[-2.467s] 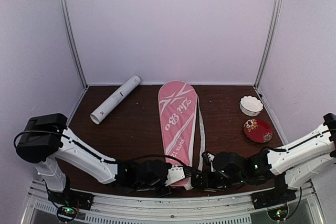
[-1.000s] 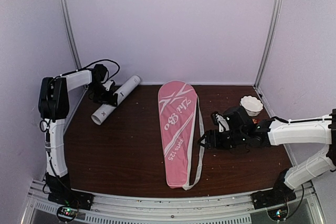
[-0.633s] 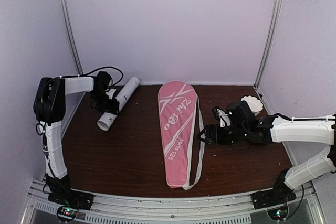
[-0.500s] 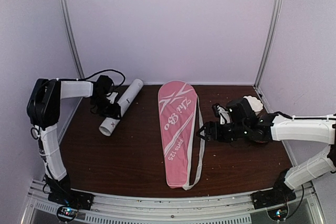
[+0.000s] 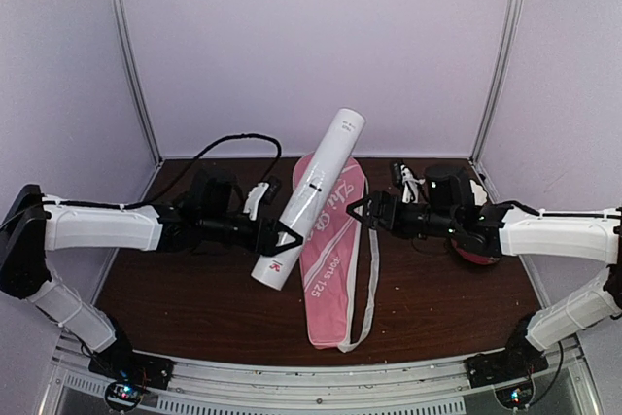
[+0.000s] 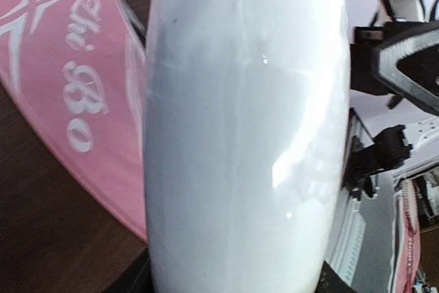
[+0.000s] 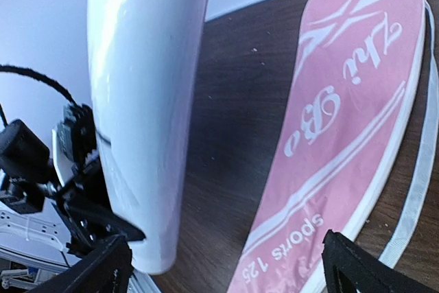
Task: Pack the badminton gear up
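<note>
Left jaws part-closed on long white glossy tube [image 5: 313,187], tilted up off brown bench [image 5: 194,274], beside pink racquet-shaped fabric cover [image 5: 335,259]. Right jaws wide open, empty, near tube's upper half. Prob. best: steady w/ left, bring right in square.

A dark brown worktop [image 5: 194,269] carries a pink racquet cover [image 5: 335,259] lying flat along its middle, its white strap [image 5: 373,284] trailing down the right side. A red dish [image 5: 474,256] sits near the right edge, partly hidden.
</note>
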